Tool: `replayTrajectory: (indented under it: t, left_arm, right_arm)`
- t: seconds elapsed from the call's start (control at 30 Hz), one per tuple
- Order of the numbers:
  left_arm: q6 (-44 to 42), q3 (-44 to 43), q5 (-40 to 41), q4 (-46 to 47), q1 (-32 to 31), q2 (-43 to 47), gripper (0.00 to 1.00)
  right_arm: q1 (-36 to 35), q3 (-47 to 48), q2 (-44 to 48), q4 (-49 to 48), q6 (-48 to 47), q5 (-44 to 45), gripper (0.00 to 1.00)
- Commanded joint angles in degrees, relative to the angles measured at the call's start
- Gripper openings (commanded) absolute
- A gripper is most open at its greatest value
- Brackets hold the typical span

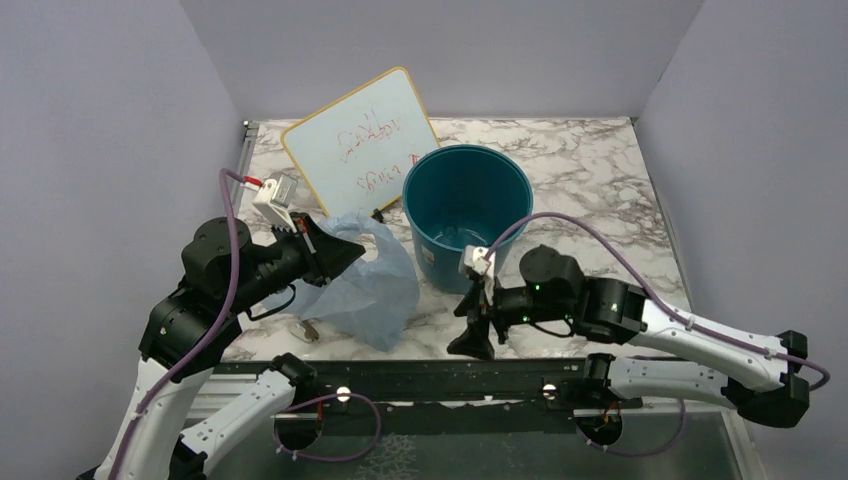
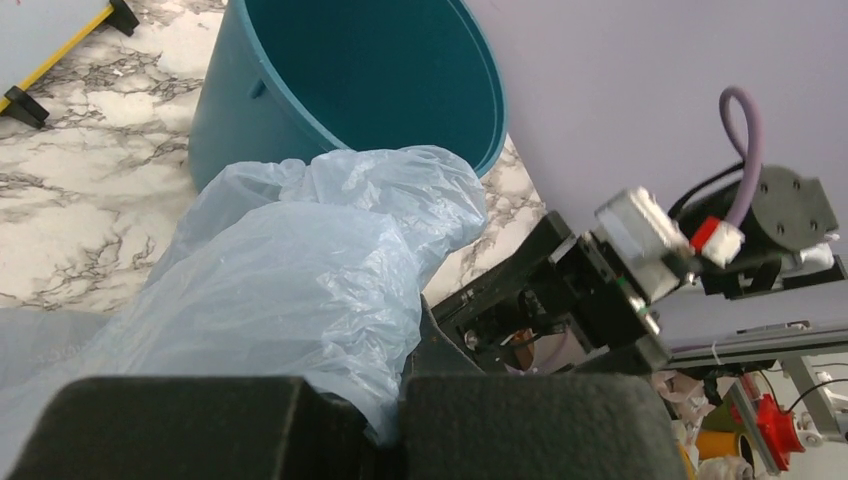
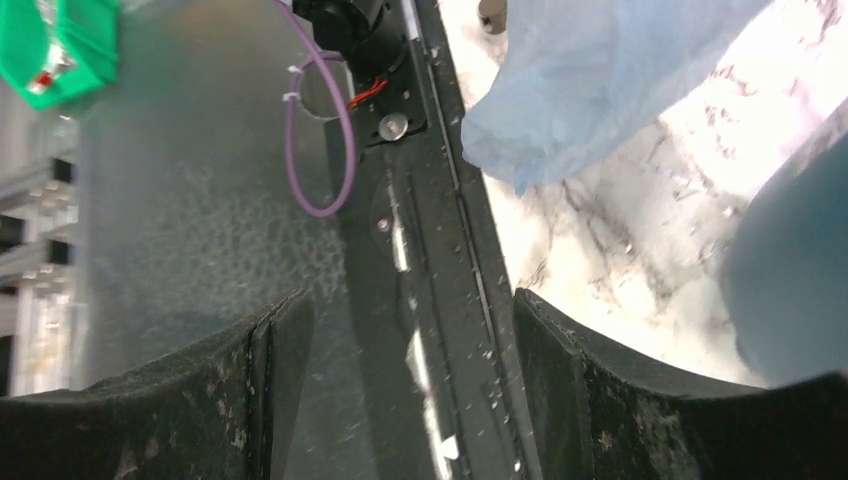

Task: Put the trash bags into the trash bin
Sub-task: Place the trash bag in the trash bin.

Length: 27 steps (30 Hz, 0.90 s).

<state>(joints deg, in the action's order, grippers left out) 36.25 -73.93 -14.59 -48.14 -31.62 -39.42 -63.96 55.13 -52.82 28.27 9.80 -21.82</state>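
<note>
The pale-blue trash bag (image 1: 365, 280) hangs crumpled from my left gripper (image 1: 345, 250), left of the teal trash bin (image 1: 467, 215). In the left wrist view the bag (image 2: 290, 290) is pinched between the shut pads (image 2: 540, 420), with the bin (image 2: 350, 80) upright beyond it. My right gripper (image 1: 472, 340) is open and empty, pointing mostly sideways, left toward the bag. In the right wrist view its fingers (image 3: 600, 390) stand wide apart over the black rail; the bag's lower end (image 3: 590, 80) and the bin's wall (image 3: 800, 270) show at the right.
A small whiteboard (image 1: 360, 140) with red scribbles leans behind the bin at the back left. A small grey object (image 1: 308, 328) lies on the marble table (image 1: 590, 170) under the bag. The black front rail (image 1: 420, 375) runs along the near edge. Walls enclose the table.
</note>
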Motion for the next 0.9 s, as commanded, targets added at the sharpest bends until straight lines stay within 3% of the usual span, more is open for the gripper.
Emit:
replayTrajectory:
  t: [0.0,0.2,0.53,0.73,0.87]
  left_arm:
    - [0.97,-1.13,-2.13,0.96,0.06,-0.34,0.0]
    - [0.94,-1.47,-3.5,1.3,0.06,-1.05,0.0]
    - [0.88,-1.66,-3.23,1.71,0.06,-1.46,0.0]
    - [1.02,-1.89,-2.9,2.23,0.06,-1.43,0.0]
    - [1.0,-2.18,-2.73,2.22,0.06,-1.38,0.0]
  right_arm:
    - [-8.57,-5.51,2.05,-13.49,-5.1,21.54,0.77]
    - [-15.0,-15.12,0.19,-31.49,-7.72,39.51,0.79]
    - [-24.69,-24.0,-8.63,-59.07,-15.17,55.36,0.83]
    - [-24.76,-28.93,-14.94,-74.72,-6.72,62.37,0.89]
    - [-24.74,-25.96,-21.38,-72.07,3.07,64.67,0.91]
